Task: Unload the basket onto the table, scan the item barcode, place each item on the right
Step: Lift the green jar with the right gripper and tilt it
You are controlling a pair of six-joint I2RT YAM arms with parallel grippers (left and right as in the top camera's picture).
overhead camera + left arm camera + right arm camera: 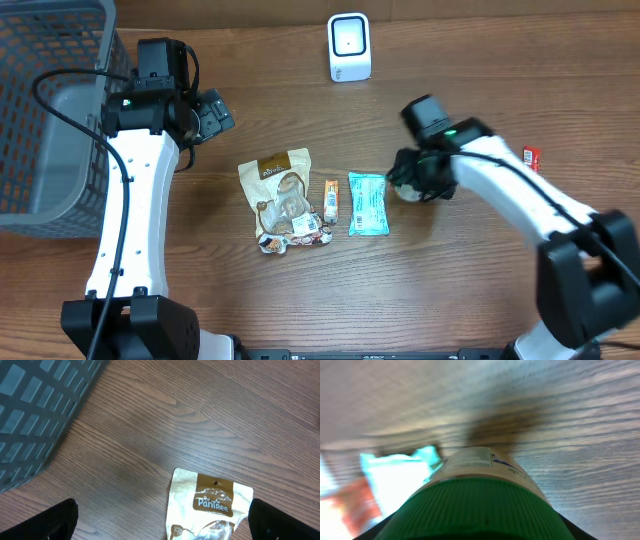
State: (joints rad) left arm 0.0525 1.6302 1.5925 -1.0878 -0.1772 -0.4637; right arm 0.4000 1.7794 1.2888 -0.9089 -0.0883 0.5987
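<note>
Green-capped bottle [480, 505], low at the counter [470, 300] just right of the teal packet [368, 203], sits clenched in the right pincer [408, 186] while the left pincer [213, 111] hangs released: pickup stage, the next move calling for a lift toward the white scanner [349, 47], barcode facing it.

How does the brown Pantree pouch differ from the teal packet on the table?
Colour: the Pantree pouch is tan and brown, while the teal packet is bright teal.
Size: the pouch is clearly wider and longer than the packet.
Place: the pouch lies to the left of the small orange bar, and the packet lies to its right.
Both lie flat on the wooden table, long sides roughly parallel.
</note>
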